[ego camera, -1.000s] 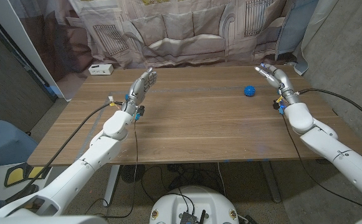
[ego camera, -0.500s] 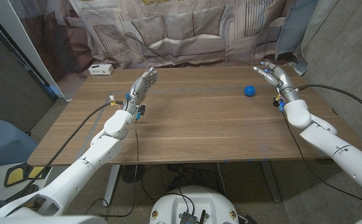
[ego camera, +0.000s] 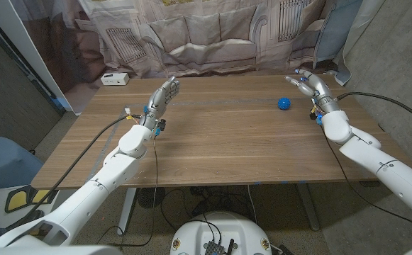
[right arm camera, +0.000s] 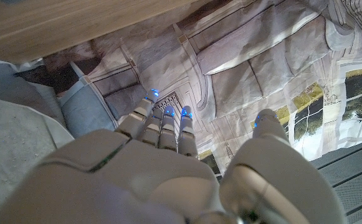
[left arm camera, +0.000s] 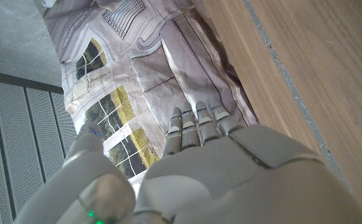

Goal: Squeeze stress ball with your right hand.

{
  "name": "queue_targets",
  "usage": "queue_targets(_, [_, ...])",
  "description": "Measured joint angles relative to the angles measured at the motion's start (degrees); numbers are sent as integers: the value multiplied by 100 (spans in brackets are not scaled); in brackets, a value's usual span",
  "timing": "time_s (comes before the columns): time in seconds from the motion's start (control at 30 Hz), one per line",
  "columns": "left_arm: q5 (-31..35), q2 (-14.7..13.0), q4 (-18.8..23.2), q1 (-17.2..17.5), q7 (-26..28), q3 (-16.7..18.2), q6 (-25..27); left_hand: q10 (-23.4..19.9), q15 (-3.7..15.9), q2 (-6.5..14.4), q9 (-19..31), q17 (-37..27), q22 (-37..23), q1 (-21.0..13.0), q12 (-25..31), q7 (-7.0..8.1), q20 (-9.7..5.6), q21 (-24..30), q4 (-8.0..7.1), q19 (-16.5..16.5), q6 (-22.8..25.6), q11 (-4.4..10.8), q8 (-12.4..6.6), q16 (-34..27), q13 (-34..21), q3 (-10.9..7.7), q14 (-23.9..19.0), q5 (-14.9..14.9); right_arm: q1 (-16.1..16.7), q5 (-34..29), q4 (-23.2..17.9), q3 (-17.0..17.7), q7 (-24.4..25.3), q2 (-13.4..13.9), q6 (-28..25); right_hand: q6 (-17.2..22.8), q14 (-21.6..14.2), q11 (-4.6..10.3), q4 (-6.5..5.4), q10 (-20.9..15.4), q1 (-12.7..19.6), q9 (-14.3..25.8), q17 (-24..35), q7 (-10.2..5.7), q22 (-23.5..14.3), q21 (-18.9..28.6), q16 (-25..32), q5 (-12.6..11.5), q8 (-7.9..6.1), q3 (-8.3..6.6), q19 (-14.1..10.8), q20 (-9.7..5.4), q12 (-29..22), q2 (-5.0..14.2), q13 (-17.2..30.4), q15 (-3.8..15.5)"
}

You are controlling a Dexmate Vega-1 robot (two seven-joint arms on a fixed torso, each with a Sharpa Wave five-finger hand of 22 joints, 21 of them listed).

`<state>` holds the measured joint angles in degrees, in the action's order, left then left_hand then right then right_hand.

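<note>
Right hand (ego camera: 310,86) was held raised near the table's far right corner, fingers spread and nothing gripped; the approach to the stress ball (ego camera: 284,103) was judged to be the step in hand, the squeeze not yet begun. That small blue ball lay on the wooden table (ego camera: 227,142), just beside the hand on its inner side, apart from the fingers. A reach inward and down, then a closing of the fingers around the ball, was judged necessary. Left hand (ego camera: 162,98) was held upright with its fingers apart, empty, well apart from the ball.

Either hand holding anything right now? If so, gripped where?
Nothing held. The right hand is open beside the blue stress ball, apart from it. The left hand is open, empty.
</note>
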<state>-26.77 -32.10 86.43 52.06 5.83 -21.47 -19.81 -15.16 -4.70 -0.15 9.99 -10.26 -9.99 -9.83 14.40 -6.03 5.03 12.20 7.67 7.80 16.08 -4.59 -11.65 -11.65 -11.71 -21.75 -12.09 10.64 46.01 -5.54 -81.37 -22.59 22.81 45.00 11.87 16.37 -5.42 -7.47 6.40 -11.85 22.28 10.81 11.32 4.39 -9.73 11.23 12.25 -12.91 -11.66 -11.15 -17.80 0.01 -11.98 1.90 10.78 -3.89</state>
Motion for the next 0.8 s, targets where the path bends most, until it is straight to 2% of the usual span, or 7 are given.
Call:
queue_targets(0.27, [17, -5, 12, 0, 23, 0, 5, 0, 0, 0, 0, 0, 0, 0, 0, 0, 0, 0, 0, 0, 0, 0, 22, -2, 0, 0, 0, 0, -106, -29, 14, -106, 1, 26, -20, 0, 32, 32, 38, -11, 90, 0, 0, 0, 0, -22, -28, 1, 0, -38, 45, -2, 0, 30, 0, 32])
queue_targets(0.37, [24, -42, 91, 54, 49, 11, 7, 0, 0, 0, 0, 0, 0, 0, -23, 0, 0, 0, 0, 0, 0, 0, 22, -2, 0, 0, 0, 0, -150, -175, 13, -154, 0, 45, -198, 3, 65, 122, 84, 79, 158, 0, 0, -87, 0, -44, -45, 26, 0, -84, 104, 22, 50, 52, 0, 65])
queue_targets(0.6, [37, -61, 153, 112, 92, 45, 7, 0, 0, 0, 0, 0, 0, 0, -23, -31, 0, -35, 0, 0, 31, 0, 22, 23, -1, 0, 0, 0, -230, -323, -40, -248, -56, 94, -477, -11, 99, 112, 122, 97, 226, -1, 0, -135, 0, -61, -85, 27, 0, -122, 176, 31, 54, 75, 0, 54])
queue_targets(0.8, [43, -74, 200, 159, 123, 69, 7, -30, 0, 0, 0, 0, 0, 0, -24, -31, 0, -35, 0, -1, 30, 31, 22, 23, -1, 0, 0, 0, -315, -448, -92, -351, -137, 143, -735, 84, 187, 161, 155, 189, 315, -1, 0, -163, 0, -67, -85, 27, 0, -155, 281, 14, 76, 87, 30, 82])
